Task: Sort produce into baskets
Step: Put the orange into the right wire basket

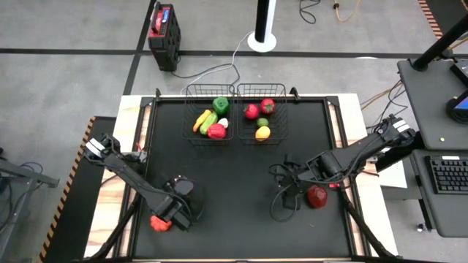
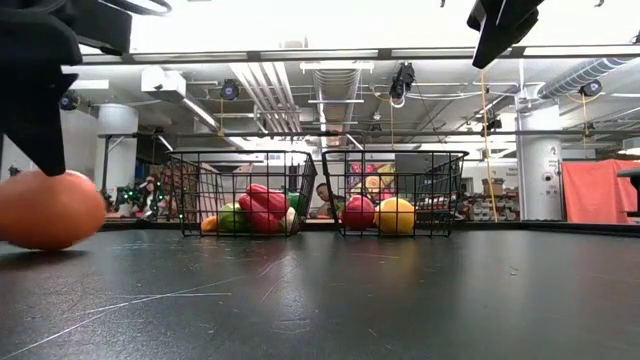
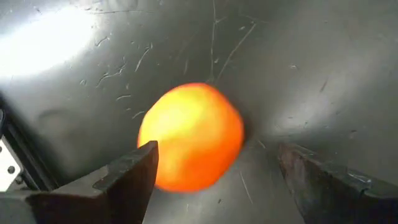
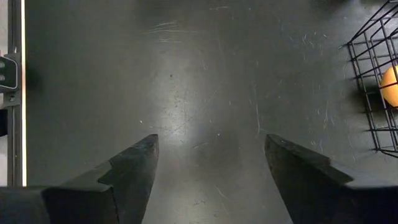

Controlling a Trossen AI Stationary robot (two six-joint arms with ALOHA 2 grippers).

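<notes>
Left dark two-finger gripper sits low at the table's near-left corner, fingers spread wide. Right dark two-finger gripper hovers mid-right, fingers parted, empty.

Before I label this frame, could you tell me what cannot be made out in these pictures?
- Orange fruit by the left gripper: blurred in the left wrist view, mostly under the arm in the high view; its kind is unclear.
- Dark red piece beside the right arm: too small to identify from above.
- Left basket: overlapping produce hides the lower pieces.
</notes>
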